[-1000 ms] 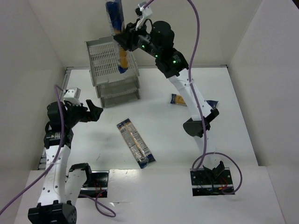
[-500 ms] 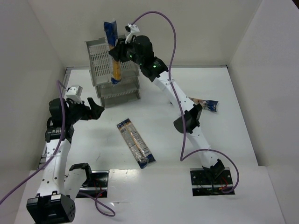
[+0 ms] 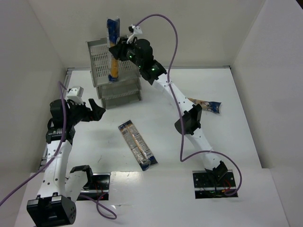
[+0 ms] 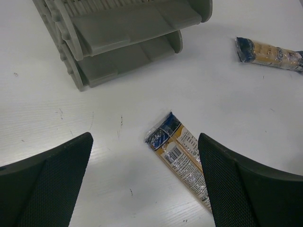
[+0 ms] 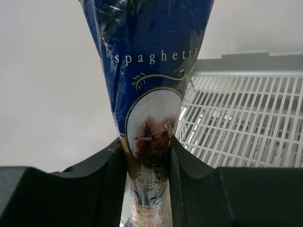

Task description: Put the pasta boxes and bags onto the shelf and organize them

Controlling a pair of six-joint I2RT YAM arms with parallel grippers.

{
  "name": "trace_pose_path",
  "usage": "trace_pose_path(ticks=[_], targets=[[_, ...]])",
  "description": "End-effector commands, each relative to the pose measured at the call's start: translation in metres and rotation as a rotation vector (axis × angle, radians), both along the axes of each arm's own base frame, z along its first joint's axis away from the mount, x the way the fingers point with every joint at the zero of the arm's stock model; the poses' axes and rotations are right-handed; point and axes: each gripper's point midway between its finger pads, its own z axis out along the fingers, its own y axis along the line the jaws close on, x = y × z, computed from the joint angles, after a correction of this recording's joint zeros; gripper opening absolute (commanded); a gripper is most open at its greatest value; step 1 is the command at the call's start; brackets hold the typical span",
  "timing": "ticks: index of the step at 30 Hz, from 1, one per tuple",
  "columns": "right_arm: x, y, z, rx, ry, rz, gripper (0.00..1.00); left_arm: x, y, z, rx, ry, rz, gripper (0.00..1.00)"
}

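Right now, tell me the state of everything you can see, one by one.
right hand, shut on the held spaghetti pack
held spaghetti pack, near upright, lower end over the top tray of the shelf
shelf, three trays stacked, no pack lying flat in the top one
left hand, open, holding nothing
middle pack, flat on the table
right-side pack, flat on the table

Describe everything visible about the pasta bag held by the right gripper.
The spaghetti bag is a slim clear-film pack: dark blue top printed "spaghetti" with an oval picture label, yellow-orange strands below, blue bottom end. It stands nearly upright, pinched by the right gripper over the top tray of the shelf.
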Motion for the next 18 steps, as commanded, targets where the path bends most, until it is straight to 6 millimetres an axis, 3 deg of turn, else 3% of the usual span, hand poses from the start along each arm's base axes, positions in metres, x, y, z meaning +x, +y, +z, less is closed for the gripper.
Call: trace_pose_path(ticks=[1,4,5,6,7,8,12,18], targets=[[0.006,-0.011,0.057,0.19,-0.138,-0.06,0.19,0.008,0.004,0.016,0.016,-0.058,0.002,0.99],[0.02,-0.011,0.034,0.162,-0.119,-0.082,0.33,0.008,0.004,0.016,0.016,-0.058,0.002,0.99],[0.015,-0.015,0.055,0.194,-0.155,-0.08,0.39,0.008,0.004,0.016,0.016,-0.058,0.002,0.99],[0.024,-0.008,0.029,0.165,-0.121,-0.081,0.49,0.01,0.004,0.013,0.014,-0.049,0.002,0.99],[0.024,-0.009,0.031,0.163,-0.139,-0.084,0.65,0.01,0.004,0.013,0.014,-0.049,0.002,0.99],[0.025,-0.005,0.024,0.155,-0.134,-0.074,0.71,0.009,0.004,0.009,0.013,-0.04,0.002,0.99],[0.025,-0.004,0.022,0.139,-0.148,-0.069,0.82,0.009,0.003,0.01,0.004,-0.037,0.005,0.99],[0.018,-0.006,0.031,0.072,-0.211,-0.053,0.85,0.009,0.006,0.003,0.001,-0.018,0.015,0.99]])
